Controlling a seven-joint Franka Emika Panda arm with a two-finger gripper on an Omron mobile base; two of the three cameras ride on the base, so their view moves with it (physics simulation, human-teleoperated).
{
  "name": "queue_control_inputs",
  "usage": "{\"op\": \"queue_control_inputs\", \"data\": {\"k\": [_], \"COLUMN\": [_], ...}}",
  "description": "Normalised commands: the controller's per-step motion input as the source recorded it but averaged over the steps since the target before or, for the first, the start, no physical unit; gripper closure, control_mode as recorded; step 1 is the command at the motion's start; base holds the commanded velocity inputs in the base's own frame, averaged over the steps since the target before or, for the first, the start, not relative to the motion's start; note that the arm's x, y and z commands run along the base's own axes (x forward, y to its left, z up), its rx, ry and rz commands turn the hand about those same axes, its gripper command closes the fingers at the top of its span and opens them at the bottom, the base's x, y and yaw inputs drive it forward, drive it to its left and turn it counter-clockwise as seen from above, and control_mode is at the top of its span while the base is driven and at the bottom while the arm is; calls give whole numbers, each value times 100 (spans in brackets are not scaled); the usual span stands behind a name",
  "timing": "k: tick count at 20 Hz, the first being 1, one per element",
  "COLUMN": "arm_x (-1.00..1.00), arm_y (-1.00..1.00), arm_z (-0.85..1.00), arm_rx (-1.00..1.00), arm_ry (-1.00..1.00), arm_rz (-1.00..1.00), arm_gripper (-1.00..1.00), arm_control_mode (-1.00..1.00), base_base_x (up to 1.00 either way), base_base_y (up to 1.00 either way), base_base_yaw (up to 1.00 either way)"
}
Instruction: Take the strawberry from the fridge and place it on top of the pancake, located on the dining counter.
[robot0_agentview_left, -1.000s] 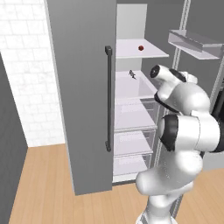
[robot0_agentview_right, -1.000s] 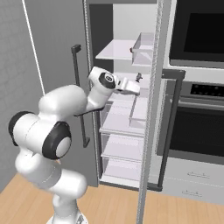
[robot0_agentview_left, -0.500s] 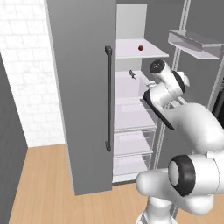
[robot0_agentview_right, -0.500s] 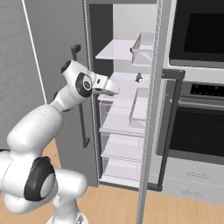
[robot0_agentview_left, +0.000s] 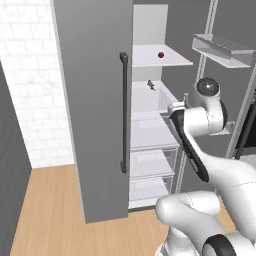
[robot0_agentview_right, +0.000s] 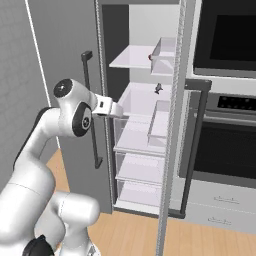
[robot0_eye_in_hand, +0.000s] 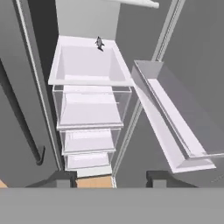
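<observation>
One strawberry (robot0_agentview_left: 161, 55) sits on fridge (robot0_agentview_left: 95, 115) top white shelf (robot0_agentview_left: 155, 57), at twelve o'clock from our gripper (robot0_eye_in_hand: 108, 177). Fridge door open. We see gripper fingers (robot0_eye_in_hand: 61, 178) spread apart, nothing between them, in front of middle shelves. Small dark object (robot0_eye_in_hand: 99, 42) rests at back of second shelf. Clear drawers (robot0_eye_in_hand: 89, 109) stacked below at six o'clock. Door bin (robot0_eye_in_hand: 175, 127) at three o'clock in hand view.

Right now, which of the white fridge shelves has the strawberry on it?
The top shelf. The strawberry sits on it as a tiny red ball, while the shelf below carries only a small dark grey object.
</observation>
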Motion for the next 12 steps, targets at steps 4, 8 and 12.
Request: {"op": "queue_control_inputs", "data": {"k": [4, 8, 12], "arm_x": [-77, -68, -57], "arm_y": [1, 13, 3], "arm_z": [16, 22, 44], "arm_rx": [12, 14, 5], "arm_ry": [-2, 0, -3], "arm_rz": [7, 6, 5], "arm_gripper": [-100, -100, -100], "arm_control_mode": [-100, -100, -100], "base_base_x": [0, 0, 0], "base_base_y": [0, 0, 0], "base_base_yaw": [0, 0, 0]}}
